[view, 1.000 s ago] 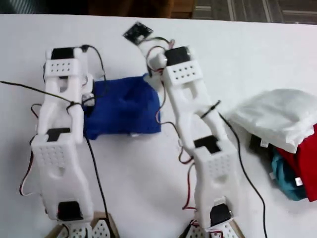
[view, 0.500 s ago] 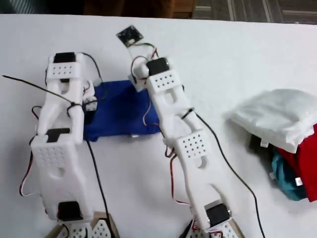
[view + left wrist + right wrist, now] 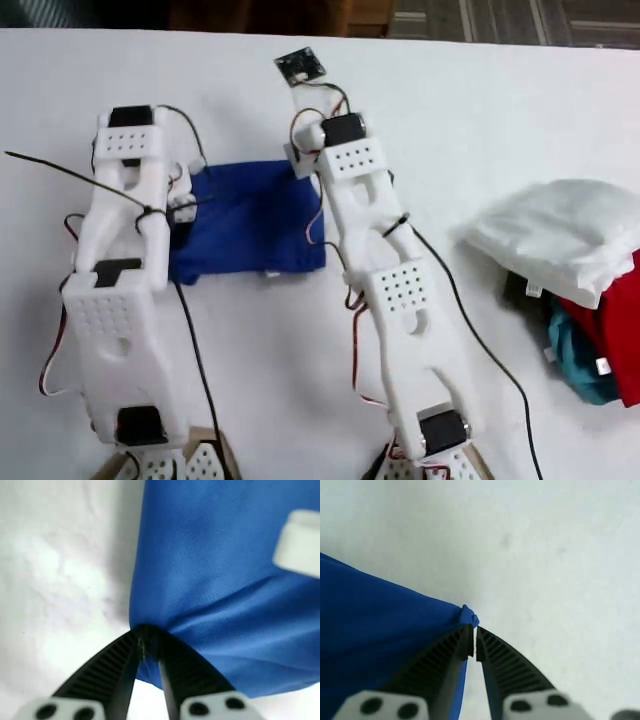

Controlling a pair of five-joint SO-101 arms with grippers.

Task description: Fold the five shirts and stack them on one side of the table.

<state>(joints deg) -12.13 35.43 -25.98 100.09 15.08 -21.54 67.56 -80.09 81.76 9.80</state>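
Blue shirt (image 3: 250,220) lies flat on the desk (image 3: 500,110) between the arms. Left claw (image 3: 146,641) pinches its near-left edge, and right claw (image 3: 472,639) is pressed together on a small corner tuft. Judgement: lift both ends level with equal tension, since the thin right grip may slip. Both arms are stretched forward and low. A heap (image 3: 565,235) of other shirts lies at the far right.

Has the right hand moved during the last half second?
Yes. In the high view the right hand went sideways toward the white shirt, drawing a corner of the blue shirt with it.
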